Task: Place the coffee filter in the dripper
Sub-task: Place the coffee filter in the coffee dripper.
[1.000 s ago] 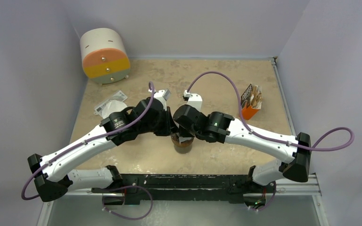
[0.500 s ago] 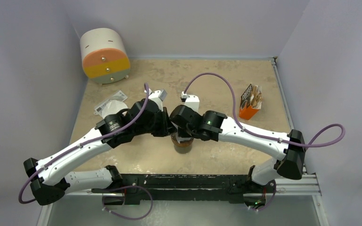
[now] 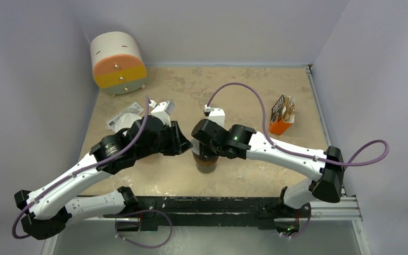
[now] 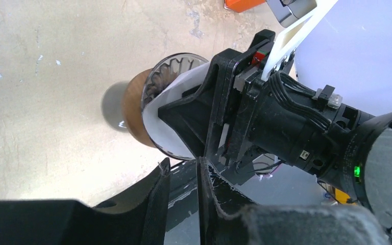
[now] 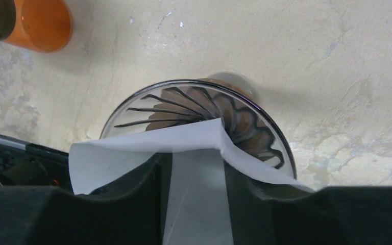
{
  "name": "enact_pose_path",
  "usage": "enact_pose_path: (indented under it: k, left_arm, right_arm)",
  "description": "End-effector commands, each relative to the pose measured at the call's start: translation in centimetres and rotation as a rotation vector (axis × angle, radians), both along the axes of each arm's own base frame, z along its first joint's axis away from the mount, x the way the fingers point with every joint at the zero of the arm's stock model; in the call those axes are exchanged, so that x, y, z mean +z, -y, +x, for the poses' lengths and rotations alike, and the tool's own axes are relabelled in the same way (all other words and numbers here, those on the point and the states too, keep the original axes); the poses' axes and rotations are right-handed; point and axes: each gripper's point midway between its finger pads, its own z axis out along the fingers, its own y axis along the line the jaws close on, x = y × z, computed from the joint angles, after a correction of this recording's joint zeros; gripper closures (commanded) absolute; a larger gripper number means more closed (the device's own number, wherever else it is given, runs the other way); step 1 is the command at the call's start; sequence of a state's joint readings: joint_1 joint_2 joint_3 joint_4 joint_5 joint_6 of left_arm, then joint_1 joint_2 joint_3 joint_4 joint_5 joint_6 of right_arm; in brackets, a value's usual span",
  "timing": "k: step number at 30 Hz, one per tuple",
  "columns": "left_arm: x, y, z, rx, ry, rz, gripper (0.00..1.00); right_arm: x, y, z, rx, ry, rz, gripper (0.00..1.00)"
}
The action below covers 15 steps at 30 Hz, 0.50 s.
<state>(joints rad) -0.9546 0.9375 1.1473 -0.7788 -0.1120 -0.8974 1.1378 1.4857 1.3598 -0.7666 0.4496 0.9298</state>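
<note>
Far to the back left of the dripper (image 3: 206, 164), a white drum with orange and yellow fronts (image 3: 118, 62) sits in the corner of the table (image 3: 244, 85), close to the left wall. A flat white packet (image 3: 123, 118) lies nearer, still left of the dripper and just behind the left arm.

The left gripper (image 3: 185, 144) hangs just left of the dripper, apart from it. In its wrist view the left gripper's (image 4: 184, 166) jaws stand a narrow slit apart with nothing between them. A strip of bare table lies between it and the dripper's wooden collar (image 4: 132, 107).

The dripper stands near the front edge of the table, about midway across. The white filter (image 5: 184, 140) sits inside it. One folded edge crosses the ribbed glass bowl and a corner pokes over the rim on the right. Part of the ribbed wall beyond the paper is uncovered.

The right gripper (image 3: 205, 153) is directly over the dripper, reaching down into its mouth. Its wrist view shows the right gripper's (image 5: 198, 163) jaws parted, with the paper running loose between them, not pinched.

Well to the back right of the dripper stands an orange carton (image 3: 282, 116), near the right edge. The table behind the dripper is open up to the back wall.
</note>
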Motion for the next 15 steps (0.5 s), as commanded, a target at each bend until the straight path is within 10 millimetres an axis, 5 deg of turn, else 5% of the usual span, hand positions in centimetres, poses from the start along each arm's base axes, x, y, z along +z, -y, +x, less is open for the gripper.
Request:
enact_pose_path:
  k: [1, 8, 15]
  left_arm:
    - [0.6, -1.2, 0.4, 0.031, 0.041, 0.016, 0.76]
    - [0.5, -1.8, 0.3, 0.039, 0.053, 0.020, 0.76]
    - [0.4, -2.0, 0.2, 0.039, 0.060, 0.024, 0.76]
  right_arm:
    - [1.0, 0.6, -0.2, 0.014, 0.007, -0.005, 0.49]
    - [1.9, 0.2, -0.3, 0.032, 0.003, 0.007, 0.31]
    - [2.1, -0.2, -0.1, 0.037, 0.003, 0.006, 0.35]
